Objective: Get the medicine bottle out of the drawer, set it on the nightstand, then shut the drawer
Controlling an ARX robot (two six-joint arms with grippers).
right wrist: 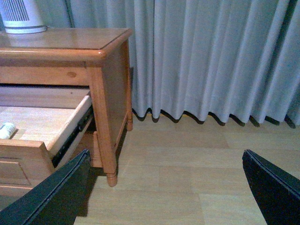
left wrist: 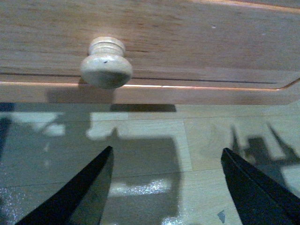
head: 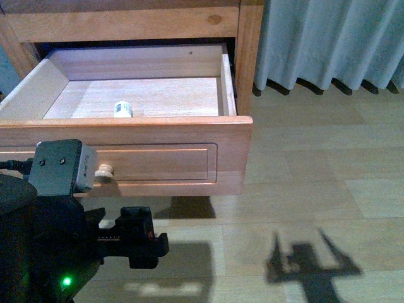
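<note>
The drawer (head: 126,158) stands pulled far out of the nightstand (head: 246,50), its pale inside bare except for the small white medicine bottle (head: 123,109), which lies near the front wall. In the right wrist view the bottle (right wrist: 5,130) shows at the drawer's (right wrist: 47,123) near end, below the glossy nightstand top (right wrist: 65,40). My left gripper (left wrist: 167,149) hangs open over the floor, just below and in front of the round wooden knob (left wrist: 106,65), touching nothing. To the right of the nightstand my right gripper (right wrist: 166,151) is open above the floor, with nothing between its fingers.
A large white ribbed device (right wrist: 21,16) stands on the nightstand top. Grey curtains (head: 328,38) hang to the floor behind and right of the nightstand. My left arm's black body (head: 44,240) fills the lower left. Wood-look floor (head: 303,189) spreads to the right.
</note>
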